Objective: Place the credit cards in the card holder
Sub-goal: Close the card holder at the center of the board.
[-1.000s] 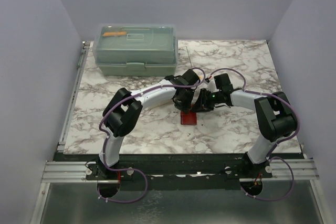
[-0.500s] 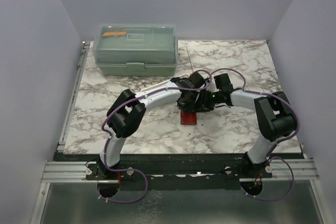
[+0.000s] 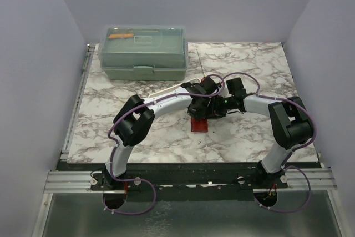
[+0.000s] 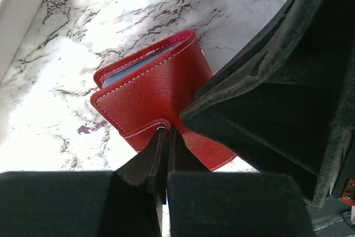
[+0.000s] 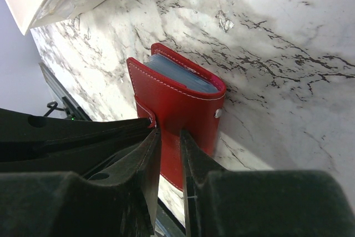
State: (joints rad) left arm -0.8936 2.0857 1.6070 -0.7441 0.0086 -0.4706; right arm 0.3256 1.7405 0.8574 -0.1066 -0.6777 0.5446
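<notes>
Two grippers meet over one red holder [image 3: 199, 125] at the middle of the table [image 3: 148, 146]. In the top view the wrists mask both sets of fingertips, and the holder shows only as a red patch at 6 o'clock of them

Cards [image 5: 180, 73]: only blue-grey edges show, tucked inside the holder's mouth; number cannot be told

Holder, wrist views: near end cut off behind the fingers

Left gripper [image 4: 165, 137]: jaws pressed fully together, tips at the holder's strap; whether the strap is pinched between them is hidden

Right gripper [image 5: 169, 134]: jaws a narrow slit apart, tips at the holder's red front face, away from the snap

Box [image 3: 143, 53]: green, lidded, at 11 o'clock on the table, well apart from the holder
</notes>
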